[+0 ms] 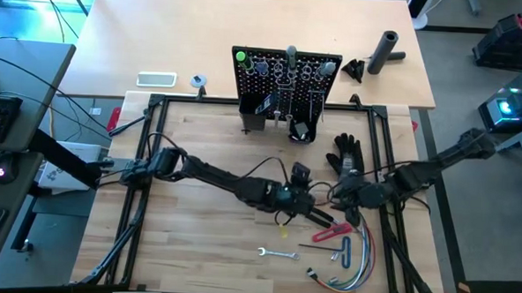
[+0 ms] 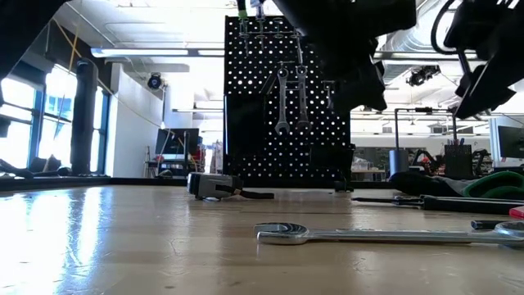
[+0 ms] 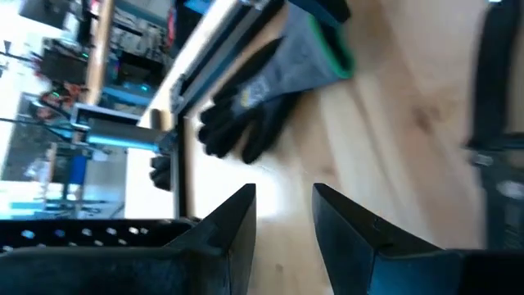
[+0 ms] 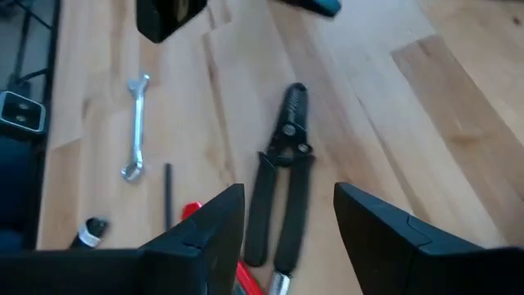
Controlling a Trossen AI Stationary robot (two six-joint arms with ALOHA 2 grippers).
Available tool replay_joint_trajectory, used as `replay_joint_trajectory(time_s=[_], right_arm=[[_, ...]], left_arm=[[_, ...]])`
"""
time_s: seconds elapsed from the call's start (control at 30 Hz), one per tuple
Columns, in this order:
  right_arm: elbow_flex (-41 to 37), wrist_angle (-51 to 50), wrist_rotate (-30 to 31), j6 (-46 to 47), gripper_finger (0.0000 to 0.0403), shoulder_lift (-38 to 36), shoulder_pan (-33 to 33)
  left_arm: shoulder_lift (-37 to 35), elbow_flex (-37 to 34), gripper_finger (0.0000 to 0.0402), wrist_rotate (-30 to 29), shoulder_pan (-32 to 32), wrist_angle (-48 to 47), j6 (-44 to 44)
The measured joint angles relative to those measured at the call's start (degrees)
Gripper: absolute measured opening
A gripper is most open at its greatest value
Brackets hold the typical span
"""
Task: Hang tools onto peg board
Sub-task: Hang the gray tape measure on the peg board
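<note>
1. Between the right gripper's [image 4: 286, 225] two dark fingers [image 4: 372, 229], which stand spread with nothing in them, you see the black pliers [image 4: 282, 192] lying flat on the wooden table [image 1: 203, 250] just below, handles toward the camera.
2. Your left gripper [image 3: 282, 221] also has its fingers [image 3: 348, 233] parted around bare wood; they pinch nothing. Beyond them lies the black glove [image 3: 262, 90] with its green cuff.
3. In the high view, both grippers meet near the table's middle: the left gripper [image 1: 304, 201] reaches in from the left, the right gripper [image 1: 342, 201] from the right, close to each other.
4. Just near of them you find the pliers [image 1: 324, 222] and a red-handled tool [image 1: 334, 231] side by side, with a yellow-tipped item at the left gripper that is too small to name.
5. Nearer still, a silver wrench [image 1: 275, 252] lies on the wood, left of a thin black rod, and a bundle of coloured wires [image 1: 353, 265] sits at the near right.
6. The glove [image 1: 346, 153] lies just far of the right gripper.
7. The peg board [image 1: 286, 77] stands upright at the far middle of the table, already carrying a green-handled screwdriver [image 1: 240, 57] at its left end and hanging wrenches [image 2: 290, 98], seen best from the low view.
8. A black cylinder [image 1: 386, 51] stands on the farther table, to the right of the board.
</note>
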Motion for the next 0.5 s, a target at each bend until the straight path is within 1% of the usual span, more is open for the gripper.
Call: replay_joint_trajectory(time_s=[0.1,0.17,0.5], right_arm=[[0.00,3.50,1.94,-1.14,0.0185,2.67,1.38],[0.00,5.95,2.71,-2.39,0.0185,5.15,1.80],[0.00,18.41,4.13,-6.97,0.0185,20.25,1.60]], left_arm=[[0.00,0.00,0.0115,0.40,-0.90,-4.47,-4.33],[0.00,0.00,0.0115,1.73,-1.31,-7.91,-7.56],[-0.11,-0.49,0.0115,6.80,-0.75,-26.42,-23.43]])
